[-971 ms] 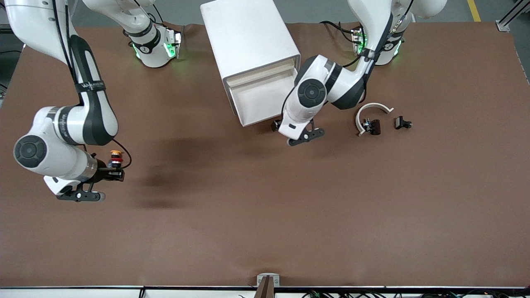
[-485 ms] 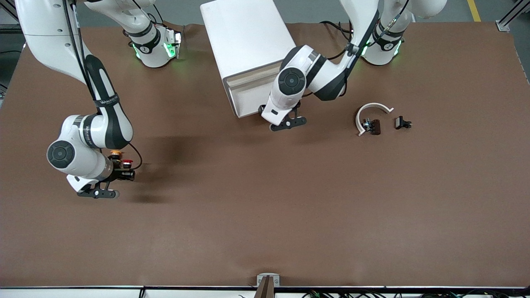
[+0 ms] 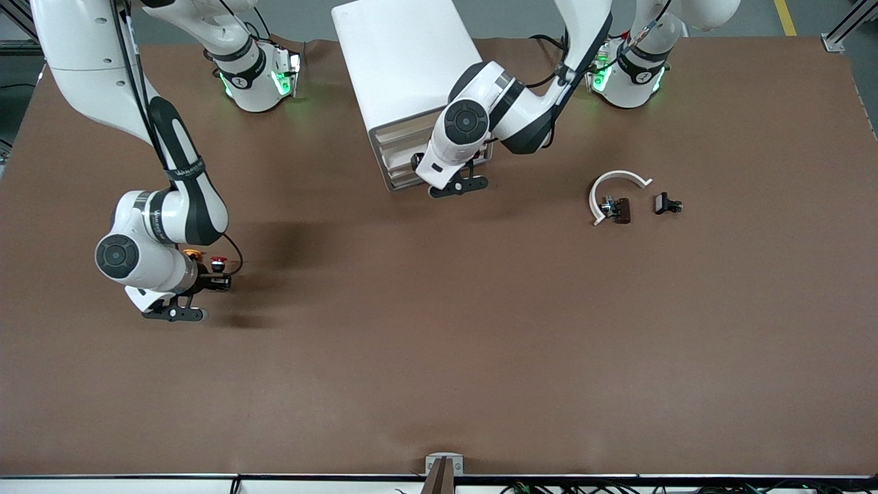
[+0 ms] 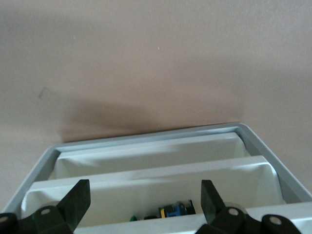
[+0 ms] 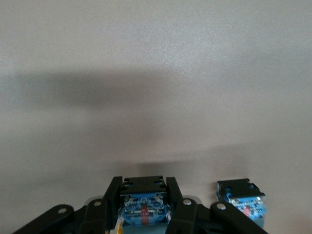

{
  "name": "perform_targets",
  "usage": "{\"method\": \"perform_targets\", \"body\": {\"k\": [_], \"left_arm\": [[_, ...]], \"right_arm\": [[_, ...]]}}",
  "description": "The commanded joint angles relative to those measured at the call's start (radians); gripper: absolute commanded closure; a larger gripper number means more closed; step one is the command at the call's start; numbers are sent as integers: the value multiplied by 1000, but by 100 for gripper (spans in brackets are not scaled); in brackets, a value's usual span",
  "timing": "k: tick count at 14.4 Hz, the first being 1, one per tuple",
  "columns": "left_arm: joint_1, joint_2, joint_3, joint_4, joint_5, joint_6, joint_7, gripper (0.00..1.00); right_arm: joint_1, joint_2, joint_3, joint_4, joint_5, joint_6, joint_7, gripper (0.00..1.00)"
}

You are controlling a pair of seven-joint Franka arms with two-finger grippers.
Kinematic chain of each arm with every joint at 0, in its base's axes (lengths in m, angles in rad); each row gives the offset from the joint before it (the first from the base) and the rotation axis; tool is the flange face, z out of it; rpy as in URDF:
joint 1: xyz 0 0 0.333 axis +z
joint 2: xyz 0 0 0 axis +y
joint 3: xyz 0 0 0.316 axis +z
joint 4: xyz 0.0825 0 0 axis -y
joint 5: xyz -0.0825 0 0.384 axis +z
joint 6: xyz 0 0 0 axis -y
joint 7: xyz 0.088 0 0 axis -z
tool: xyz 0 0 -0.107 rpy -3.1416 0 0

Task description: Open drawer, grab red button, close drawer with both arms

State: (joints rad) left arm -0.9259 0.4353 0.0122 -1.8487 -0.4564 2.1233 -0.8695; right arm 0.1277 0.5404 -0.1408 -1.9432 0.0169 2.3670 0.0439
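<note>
The button (image 3: 218, 261), red cap on a dark body, sits in my right gripper (image 3: 221, 283), low over the table toward the right arm's end. The right wrist view shows my right gripper (image 5: 145, 185) shut on the button's blue-black body (image 5: 145, 207). The white cabinet (image 3: 405, 62) stands mid-table near the arms' bases. Its drawer (image 3: 401, 154) sticks out only a little. My left gripper (image 3: 453, 189) is at the drawer's front. The left wrist view shows my left gripper (image 4: 146, 190) open and empty over the drawer's (image 4: 146, 168) white compartments.
A similar orange-capped button (image 3: 192, 254) stands beside my right gripper; its body (image 5: 241, 196) shows in the right wrist view. A white curved piece (image 3: 612, 184) and two black clips (image 3: 619, 210) (image 3: 667, 204) lie toward the left arm's end. Small coloured parts (image 4: 176, 210) lie in the drawer.
The left arm has pushed the drawer from well out to almost in. The right arm has carried the red button a short way toward the table's middle and lower.
</note>
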Motion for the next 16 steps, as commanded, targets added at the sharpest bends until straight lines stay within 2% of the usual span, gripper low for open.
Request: {"method": "perform_targets", "body": {"k": [1, 3, 4, 5, 6, 10, 13, 16], "left_arm": [[-4, 7, -26, -9, -31, 15, -6, 0], [-5, 7, -28, -7, -42, 15, -8, 0], [-5, 8, -28, -6, -65, 15, -8, 0], [-7, 7, -28, -6, -79, 15, -8, 0], [-7, 7, -28, -6, -79, 15, -8, 0], [36, -3, -11, 28, -77, 9, -12, 0], [175, 8, -3, 77, -64, 9, -6, 0], [317, 13, -6, 109, 72, 7, -6, 0]], "right_arm": [[-16, 13, 13, -19, -18, 44, -7, 60], [-13, 15, 13, -22, -18, 44, -7, 58], [-13, 13, 13, -22, -18, 41, -6, 51], [-13, 13, 13, -19, -17, 38, -4, 19], [-13, 12, 13, -13, -17, 34, -4, 0], [-7, -51, 17, 9, -17, -44, 11, 0], [0, -138, 21, 20, -15, -126, 10, 0], [0, -230, 23, 23, -15, -193, -1, 0]]}}
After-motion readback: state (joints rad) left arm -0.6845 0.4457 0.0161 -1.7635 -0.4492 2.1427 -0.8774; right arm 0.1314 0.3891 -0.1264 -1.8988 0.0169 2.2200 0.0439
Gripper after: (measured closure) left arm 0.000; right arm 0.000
